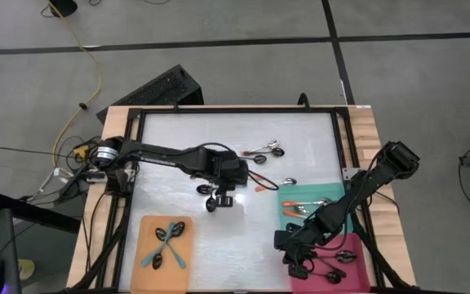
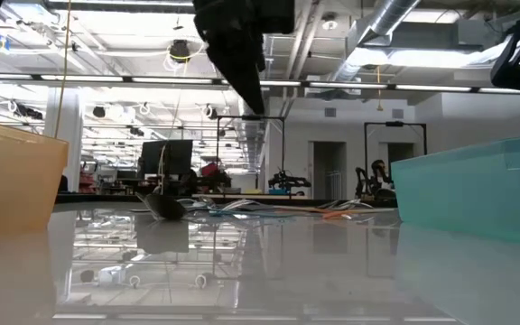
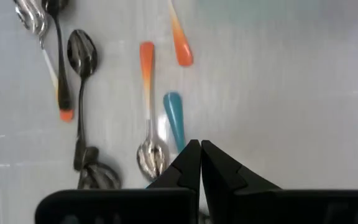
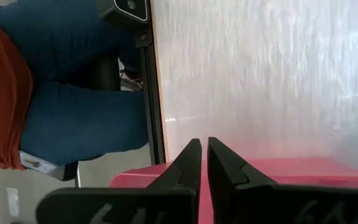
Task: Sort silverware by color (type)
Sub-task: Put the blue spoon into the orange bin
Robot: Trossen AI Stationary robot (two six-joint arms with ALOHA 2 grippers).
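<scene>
The left gripper (image 3: 200, 163), fingers together and empty, hangs mid-table beside loose spoons (image 3: 149, 112). Other spoons lie in the orange tray (image 1: 149, 233) at the near-left edge. The right gripper (image 4: 202, 163), nearly closed and empty, is over the pink tray (image 4: 303, 180) in the near-right corner, next to the teal tray (image 1: 326, 194).

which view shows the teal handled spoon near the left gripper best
The left wrist view: the teal-handled spoon lies right ahead of the shut left gripper, its handle clear against the white table. The high view hides it behind the arm, the low view shows only a distant jumble, and the right wrist view misses it.
</scene>
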